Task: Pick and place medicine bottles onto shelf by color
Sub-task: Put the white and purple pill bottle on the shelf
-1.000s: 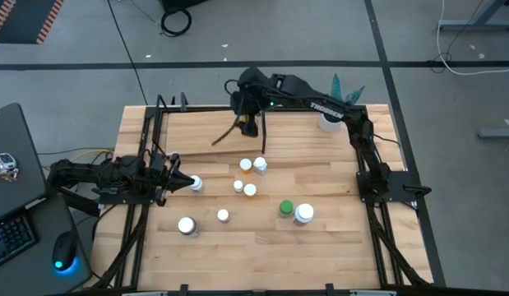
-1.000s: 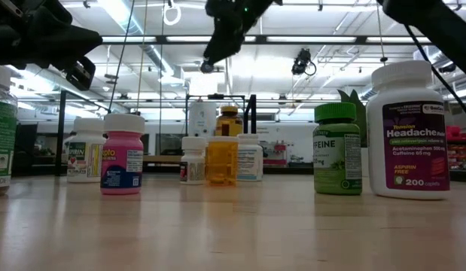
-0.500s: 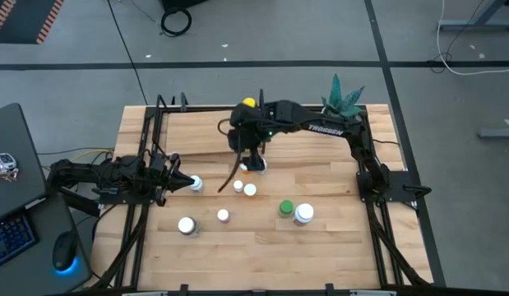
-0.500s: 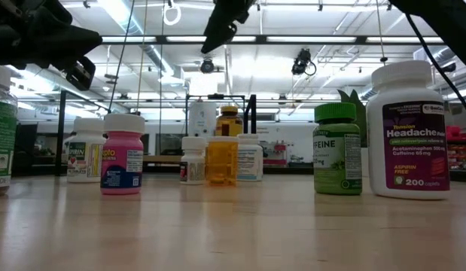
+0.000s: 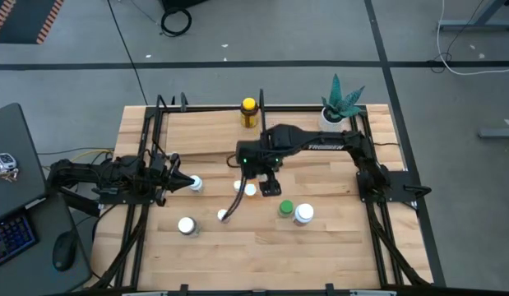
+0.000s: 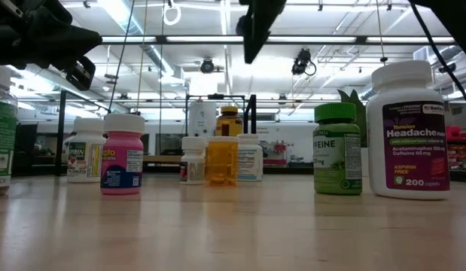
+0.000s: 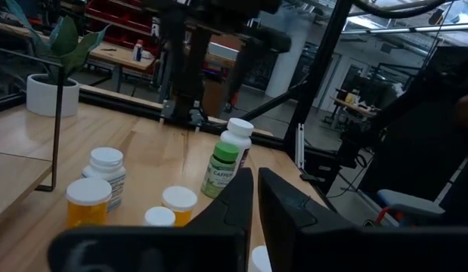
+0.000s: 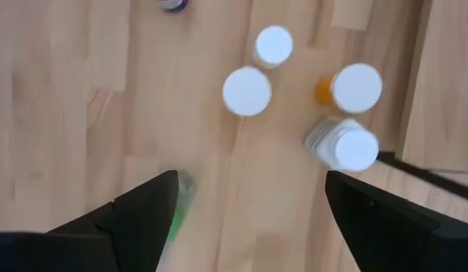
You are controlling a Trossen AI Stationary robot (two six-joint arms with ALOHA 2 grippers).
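An amber medicine bottle with a yellow cap stands on the shelf at the table's far side. Several medicine bottles stand on the tabletop: white-capped ones, a green one and a large white one. My right gripper hangs open above this cluster, pointing steeply down; its wrist view shows white caps and an orange bottle below the gripper. My left gripper waits shut at the left, level, beside a white bottle.
A white pot with a green plant stands at the far right corner. Black frame rods run along the table's sides and around the shelf. Bare wood lies near the table's front edge.
My right gripper has swung from the shelf at the far edge toward the table's near side, sinking a little and tipping to point steeply down over the bottle cluster. The yellow-capped amber bottle, covered by the gripper before, now shows standing on the shelf.
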